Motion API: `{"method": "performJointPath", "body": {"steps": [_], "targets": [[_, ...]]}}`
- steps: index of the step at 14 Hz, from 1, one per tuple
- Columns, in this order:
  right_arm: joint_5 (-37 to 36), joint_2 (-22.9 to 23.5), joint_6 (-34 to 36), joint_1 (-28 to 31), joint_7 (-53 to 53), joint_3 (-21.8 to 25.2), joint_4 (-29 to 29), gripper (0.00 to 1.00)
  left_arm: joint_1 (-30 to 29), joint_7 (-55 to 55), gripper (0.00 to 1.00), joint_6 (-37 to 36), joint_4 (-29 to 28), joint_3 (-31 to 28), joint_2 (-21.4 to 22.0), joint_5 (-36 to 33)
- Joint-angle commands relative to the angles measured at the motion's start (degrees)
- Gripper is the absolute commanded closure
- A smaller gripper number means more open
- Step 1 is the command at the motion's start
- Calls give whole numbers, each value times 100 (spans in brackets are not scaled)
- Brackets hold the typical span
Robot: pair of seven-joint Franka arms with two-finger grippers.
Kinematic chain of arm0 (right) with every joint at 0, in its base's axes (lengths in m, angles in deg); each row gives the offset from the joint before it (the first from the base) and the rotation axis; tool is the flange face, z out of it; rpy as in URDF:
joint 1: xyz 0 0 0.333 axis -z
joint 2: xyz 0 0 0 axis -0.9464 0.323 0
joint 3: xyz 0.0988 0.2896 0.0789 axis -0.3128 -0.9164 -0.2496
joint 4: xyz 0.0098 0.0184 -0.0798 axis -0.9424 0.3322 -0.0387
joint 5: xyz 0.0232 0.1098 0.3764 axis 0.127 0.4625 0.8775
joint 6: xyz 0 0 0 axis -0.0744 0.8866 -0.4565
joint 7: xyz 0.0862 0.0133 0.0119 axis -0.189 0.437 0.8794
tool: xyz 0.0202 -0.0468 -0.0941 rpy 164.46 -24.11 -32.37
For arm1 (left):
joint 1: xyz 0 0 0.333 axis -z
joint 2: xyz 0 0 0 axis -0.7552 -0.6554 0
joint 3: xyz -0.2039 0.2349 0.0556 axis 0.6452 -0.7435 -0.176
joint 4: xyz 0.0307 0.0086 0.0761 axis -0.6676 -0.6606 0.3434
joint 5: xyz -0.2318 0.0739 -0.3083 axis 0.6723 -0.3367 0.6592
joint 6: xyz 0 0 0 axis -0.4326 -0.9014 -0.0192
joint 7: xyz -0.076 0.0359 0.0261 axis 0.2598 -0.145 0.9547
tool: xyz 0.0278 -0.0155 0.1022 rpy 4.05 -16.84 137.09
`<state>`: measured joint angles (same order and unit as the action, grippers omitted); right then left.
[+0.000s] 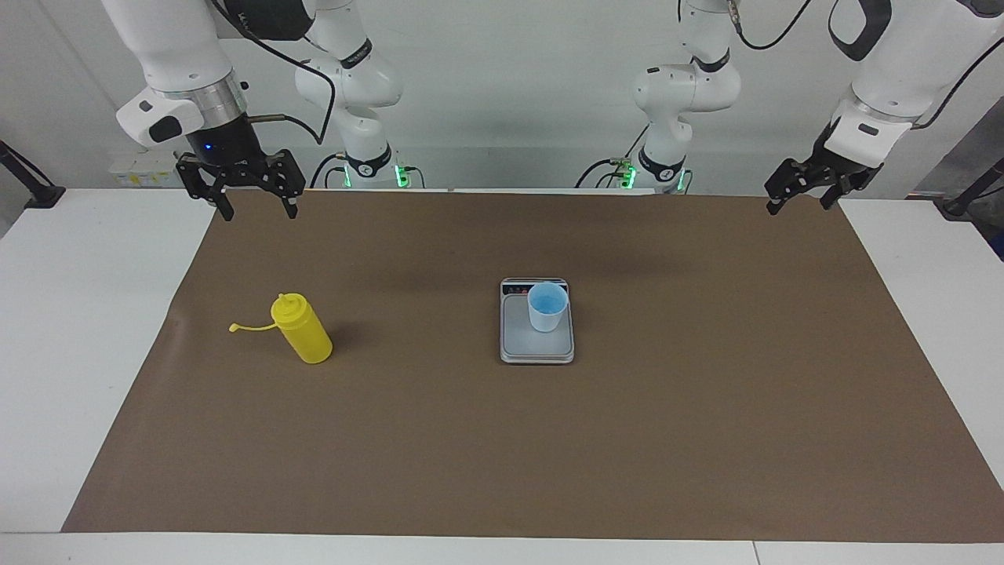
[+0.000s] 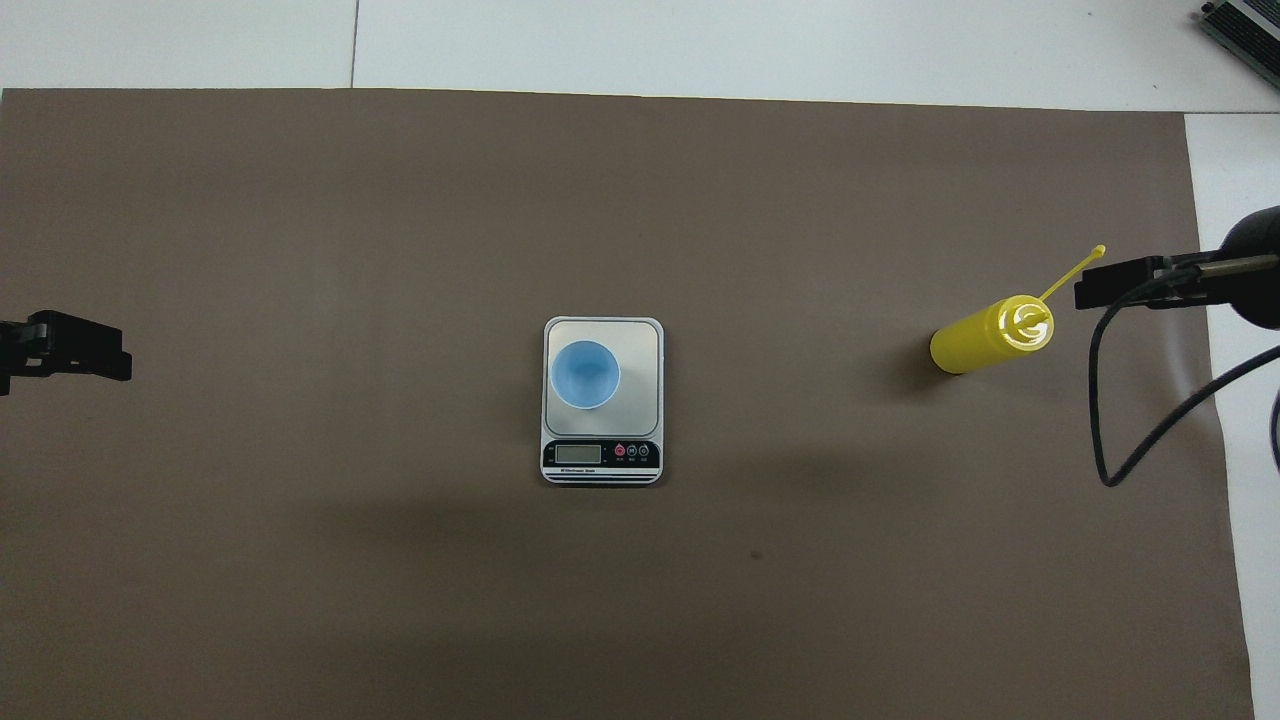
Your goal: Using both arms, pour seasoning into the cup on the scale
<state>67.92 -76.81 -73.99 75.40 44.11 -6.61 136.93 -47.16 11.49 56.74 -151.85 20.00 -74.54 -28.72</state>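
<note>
The yellow seasoning bottle (image 1: 302,328) (image 2: 985,335) stands upright on the brown mat toward the right arm's end, its cap strap sticking out sideways. At the middle of the mat the light-blue cup (image 1: 547,306) (image 2: 585,374) stands on the silver-grey scale (image 1: 536,347) (image 2: 641,345), about midway along the plate. My right gripper (image 1: 260,213) (image 2: 1085,292) hangs open and empty in the air, well above the mat at the right arm's end and apart from the bottle. My left gripper (image 1: 798,207) (image 2: 120,350) waits open and empty above the mat at the left arm's end.
A brown mat (image 1: 502,455) covers most of the white table (image 1: 78,314). A black cable (image 2: 1130,440) loops down from the right arm's wrist. Only the bottle and the scale with the cup stand on the mat.
</note>
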Motion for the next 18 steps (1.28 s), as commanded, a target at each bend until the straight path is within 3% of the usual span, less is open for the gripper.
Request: {"method": "performJointPath", "body": {"steps": [1,18], "targets": [[-66,-32,275,6,-333,-16,-24,0,-30,8,0,21,-109,-2,118,87],[-101,-94,188,6,-915,-16,134,0,-30,8,0,21,-109,-2,118,87]]}}
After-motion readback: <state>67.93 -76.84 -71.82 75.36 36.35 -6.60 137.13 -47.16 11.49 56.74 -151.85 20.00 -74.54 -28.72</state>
